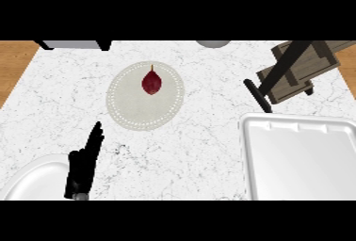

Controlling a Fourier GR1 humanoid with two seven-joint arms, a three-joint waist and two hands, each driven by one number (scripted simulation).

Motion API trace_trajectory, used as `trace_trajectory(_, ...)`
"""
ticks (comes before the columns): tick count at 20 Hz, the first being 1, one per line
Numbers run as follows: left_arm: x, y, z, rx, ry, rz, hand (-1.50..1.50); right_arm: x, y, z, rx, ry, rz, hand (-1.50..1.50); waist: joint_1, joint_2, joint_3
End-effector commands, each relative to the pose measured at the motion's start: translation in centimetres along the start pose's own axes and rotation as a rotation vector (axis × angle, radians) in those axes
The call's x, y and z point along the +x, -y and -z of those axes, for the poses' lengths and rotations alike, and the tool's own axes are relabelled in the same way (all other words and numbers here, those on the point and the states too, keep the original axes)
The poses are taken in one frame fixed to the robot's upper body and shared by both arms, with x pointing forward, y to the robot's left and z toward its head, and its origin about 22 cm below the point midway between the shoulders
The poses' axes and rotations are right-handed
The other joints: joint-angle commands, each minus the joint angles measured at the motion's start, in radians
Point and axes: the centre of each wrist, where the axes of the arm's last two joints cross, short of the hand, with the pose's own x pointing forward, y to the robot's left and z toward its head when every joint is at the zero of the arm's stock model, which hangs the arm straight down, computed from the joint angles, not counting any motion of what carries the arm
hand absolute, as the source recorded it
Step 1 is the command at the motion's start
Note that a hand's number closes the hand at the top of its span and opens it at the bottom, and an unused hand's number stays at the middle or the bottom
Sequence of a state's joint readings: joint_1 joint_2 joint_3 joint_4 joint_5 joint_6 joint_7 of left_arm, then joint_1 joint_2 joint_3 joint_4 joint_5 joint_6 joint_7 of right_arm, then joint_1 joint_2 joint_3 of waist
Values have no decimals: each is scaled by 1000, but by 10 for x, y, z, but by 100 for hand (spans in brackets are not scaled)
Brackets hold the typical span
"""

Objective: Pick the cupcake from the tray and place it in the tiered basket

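No cupcake shows anywhere: the white tray (pixel 299 162) has a bare floor, and nothing sits on the visible wooden shelf of the basket (pixel 306 70), which stands just beyond the tray's far edge on a black frame. Whether the cupcake is hidden in a lower tier or outside the view cannot be told. The left hand (pixel 83 160) rests well to the left of the tray, with its fingers straight, close together and pointing away from the robot; it holds nothing, and its heel lies over the rim of a white plate (pixel 31 181). The right hand is not in sight, so its state is unknown. Farther from the robot, to the tray's upper left, a round mat (pixel 142 113) carries a dark red pointed vegetable (pixel 151 83), which has no part in the task. A cupcake would likely be light, soft and crumbly, with a top that smears and a base that crushes if squeezed. It is best taken low, by opposite sides of the wrapper, kept upright, and set down flat on a shelf rather than dropped.
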State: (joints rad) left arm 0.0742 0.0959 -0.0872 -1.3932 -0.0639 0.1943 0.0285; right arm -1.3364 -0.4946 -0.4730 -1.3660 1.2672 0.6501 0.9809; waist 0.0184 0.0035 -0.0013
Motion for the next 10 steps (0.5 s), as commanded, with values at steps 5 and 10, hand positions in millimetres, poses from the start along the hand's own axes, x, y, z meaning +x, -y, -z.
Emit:
trace_trajectory(5,7,-6,-1,-5,-3,-17,0,9,-48,29,50,-59,-29,150,-4,-1,1)
trace_trajectory(10,1,-14,7,-1,2,-18,0,1,-85,54,42,-115,-19,150,0,2,1)
